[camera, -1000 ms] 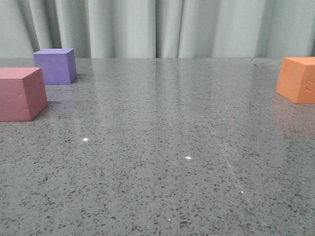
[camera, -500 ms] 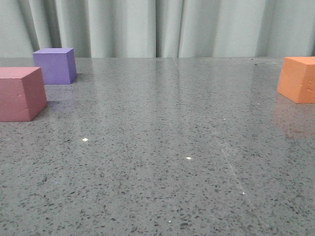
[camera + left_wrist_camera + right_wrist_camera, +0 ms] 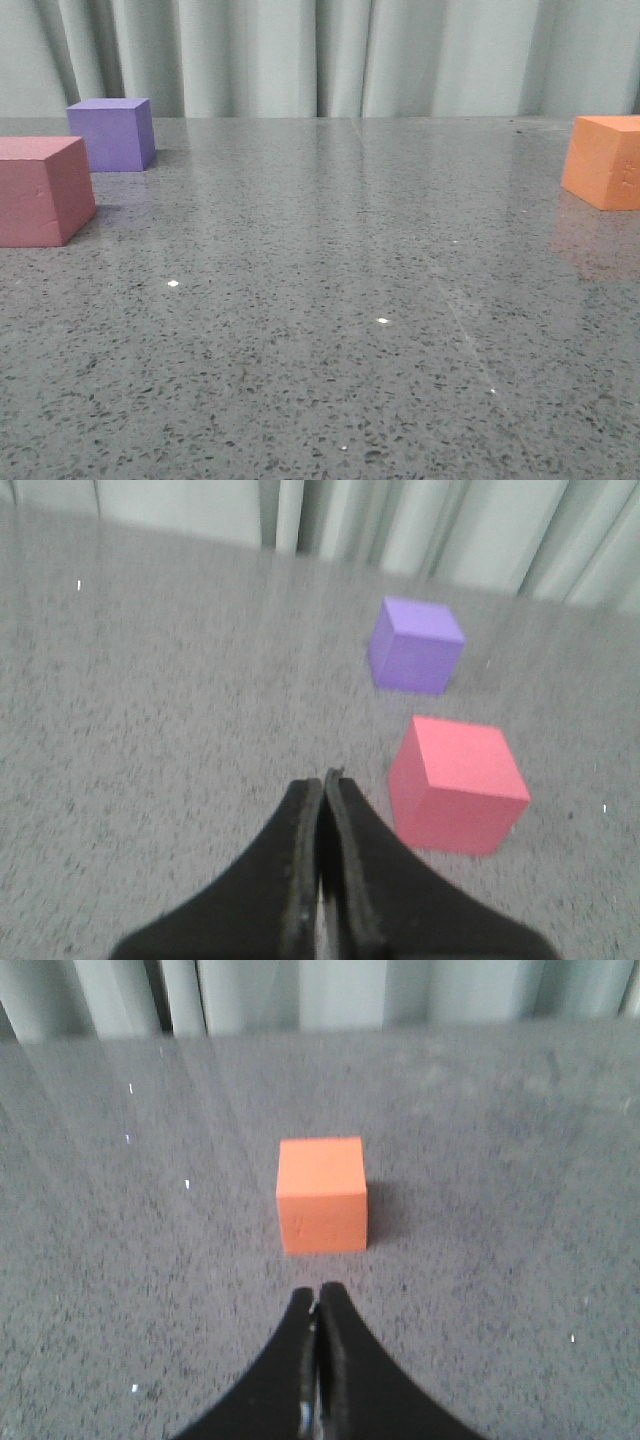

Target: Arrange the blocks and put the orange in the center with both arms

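The pink-red cube sits at the left edge of the front view, with the purple cube just behind it. The orange cube sits at the far right. Neither gripper shows in the front view. In the left wrist view my left gripper is shut and empty, above the table, short of the pink-red cube and the purple cube. In the right wrist view my right gripper is shut and empty, a short way before the orange cube.
Grey speckled stone tabletop stretches between the left pair of cubes and the orange cube. Pale curtains hang along the far edge.
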### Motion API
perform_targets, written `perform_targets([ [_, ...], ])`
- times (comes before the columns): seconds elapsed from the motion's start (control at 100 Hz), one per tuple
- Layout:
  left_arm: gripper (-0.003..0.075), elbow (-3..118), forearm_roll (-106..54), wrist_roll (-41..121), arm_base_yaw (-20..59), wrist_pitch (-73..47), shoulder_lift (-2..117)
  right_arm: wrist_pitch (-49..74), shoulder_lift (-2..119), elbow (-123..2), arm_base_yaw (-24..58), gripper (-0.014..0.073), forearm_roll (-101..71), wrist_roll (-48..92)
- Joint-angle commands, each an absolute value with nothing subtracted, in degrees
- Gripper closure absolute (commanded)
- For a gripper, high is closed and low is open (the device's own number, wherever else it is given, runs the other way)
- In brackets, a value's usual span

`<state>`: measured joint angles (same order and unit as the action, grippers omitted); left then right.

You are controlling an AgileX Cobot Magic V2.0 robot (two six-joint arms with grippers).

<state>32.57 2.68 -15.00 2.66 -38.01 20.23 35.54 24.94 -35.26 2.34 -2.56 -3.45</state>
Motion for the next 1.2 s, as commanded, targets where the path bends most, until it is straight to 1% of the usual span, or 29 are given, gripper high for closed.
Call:
perform_targets([
  [0.0,0.0739,41.0,2.04,-15.39,2.7,-43.74,26.72,38.58,30.34,-41.6,2.34,0.0662,-2.37,-2.73],
  [0.12,0.0739,48.48,2.04,-14.27,2.7,-53.88,34.26,43.71,35.09,-45.64,2.34,0.0662,-3.5,-2.73],
  [0.27,0.0739,53.54,2.04,-13.59,2.7,-60.15,41.07,45.16,37.76,-46.39,2.34,0.0662,-3.94,-2.73],
  [0.45,0.0739,54.07,1.96,-13.5,2.7,-61.24,44.54,45.53,38.11,-46.39,2.34,0.0662,-3.94,-2.73],
  [0.69,0.0738,54.07,2.27,-10.04,2.7,-61.02,44.75,45.48,38.27,-46.39,2.34,0.0657,-3.94,-2.73],
  [0.74,0.0732,54.07,2.27,-8.82,2.7,-60.73,44.75,45.31,38.27,-46.39,2.34,0.0637,-3.94,-2.73],
  [0.78,0.0715,54.07,2.27,-8.51,2.7,-60.61,44.75,45.15,38.27,-46.39,2.34,0.0604,-3.94,-2.73],
  [0.85,0.0636,54.07,1.85,-7.45,2.7,-60.49,44.75,44.76,38.27,-46.39,2.34,0.0519,-3.94,-2.73],
  [0.91,0.0514,54.07,1.85,-7.21,2.7,-60.26,44.75,44.41,38.27,-46.39,2.34,0.0421,-3.94,-2.73],
  [0.92,0.0498,54.07,1.85,-7.16,2.7,-60.26,44.75,44.4,38.27,-46.39,2.34,0.0392,-3.94,-2.73],
  [0.95,0.0407,54.07,1.71,-6.54,2.7,-60.26,44.75,44.26,38.27,-46.39,2.34,0.0331,-3.94,-2.73],
  [0.96,0.0387,54.07,1.59,-6.32,2.7,-60.26,44.75,44.26,38.27,-46.39,2.34,0.0298,-3.94,-2.73],
  [0.97,0.0345,54.07,1.61,-6.12,2.7,-60.26,44.75,44.17,38.27,-46.39,2.34,0.0282,-3.94,-2.73],
  [0.99,0.0303,54.07,1.61,-5.77,2.7,-60.26,44.75,44.1,38.27,-46.39,2.34,0.023,-3.94,-2.73],
  [1.0,0.026,54.07,1.61,-5.77,2.7,-60.26,44.75,44.11,38.27,-46.39,2.34,0.0213,-3.94,-2.73],
  [1.01,0.0238,54.07,1.61,-5.77,2.7,-60.26,44.75,44.11,38.27,-46.39,2.34,0.0177,-3.94,-2.73],
  [1.02,0.0195,54.07,1.61,-5.77,2.7,-60.26,44.75,44.11,38.27,-46.39,2.34,0.016,-3.94,-2.73],
  [1.03,0.0153,54.07,1.61,-5.77,2.7,-60.26,44.75,44.11,38.27,-46.39,2.34,0.0125,-3.94,-2.73],
  [1.05,0.0113,54.07,1.61,-5.77,2.7,-60.26,44.75,44.11,38.27,-46.39,2.34,0.009,-3.94,-2.73],
  [1.06,0.0093,54.07,1.61,-5.77,2.7,-60.26,44.75,44.11,38.27,-46.39,2.34,0.0057,-3.94,-2.73],
  [1.07,0.0057,54.07,1.61,-5.77,2.7,-60.24,44.75,44.09,38.27,-46.39,2.34,0.0041,-3.94,-2.73],
  [1.09,0.0008,54.07,1.61,-5.77,2.7,-60.11,44.75,44.04,38.27,-46.39,2.34,-0.0004,-3.94,-2.73],
  [1.1,-0.0004,54.07,1.8,-5.77,2.7,-60.11,44.75,44.04,38.27,-46.39,2.34,-0.0031,-3.94,-2.73],
  [1.13,0.0013,54.07,1.92,-5.77,2.7,-60.11,44.75,44.04,38.27,-46.39,2.34,-0.0078,-3.94,-2.73],
  [1.19,0.0054,54.17,2.14,-5.77,2.7,-60.23,44.75,44.04,38.27,-46.39,2.34,-0.0049,-3.94,-2.73],
])
